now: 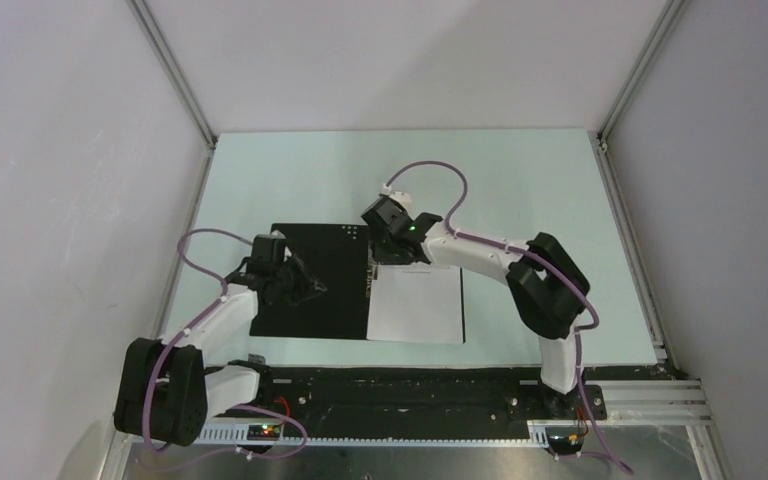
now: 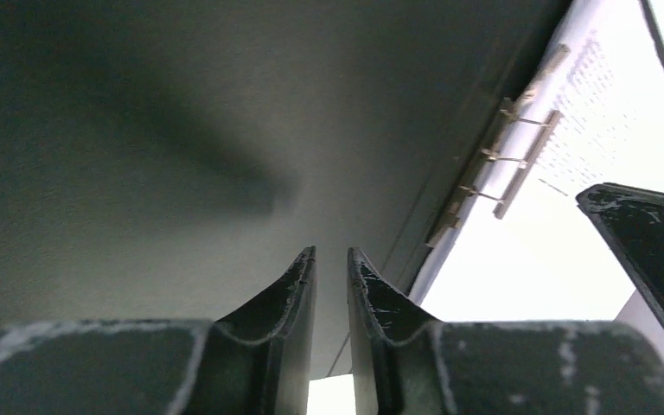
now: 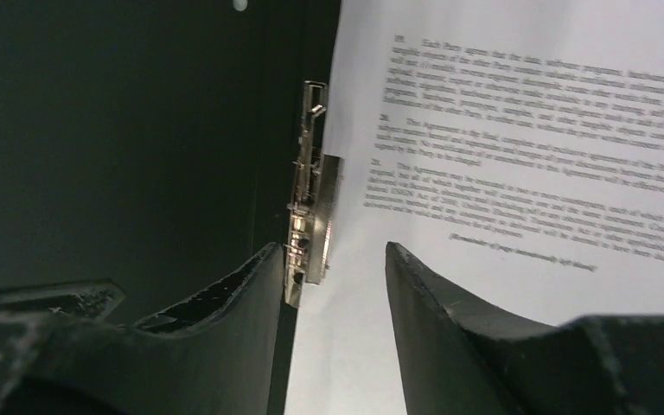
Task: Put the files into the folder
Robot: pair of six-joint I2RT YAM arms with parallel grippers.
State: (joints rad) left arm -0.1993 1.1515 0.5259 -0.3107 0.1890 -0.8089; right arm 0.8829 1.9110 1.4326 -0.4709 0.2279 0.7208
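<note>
Overall, the pale table (image 1: 520, 190) filled the middle of the top view, and the 2 arms reached into it from the bottom edge. Just below the frame's centre the folder (image 1: 310, 250) lay open and flat, black inside up, its left leaf bare. The files (image 1: 418, 305) lay white on its right leaf, square to the folder, with their left edge along the spine. The top sheet showed printed paragraphs in the right wrist view. Whether 1 sheet or 2 lay there could not be told.

The left gripper (image 2: 331, 252) sat low over the bare black leaf, toward the folder's left side in the top view. Its fingers stood nearly together, with a slim gap and nothing between them. Whether they touched the leaf could not be told.

The right gripper (image 3: 333, 246) hovered at the upper left corner of the files, by the spine. Its fingers were spread and pinched nothing, 1 over the black leaf and 1 over the paper. The metal clip (image 3: 311, 207) ran along the spine at the files' left edge. Its near end lay just beyond that gap, beside the left-hand finger in that view.
</note>
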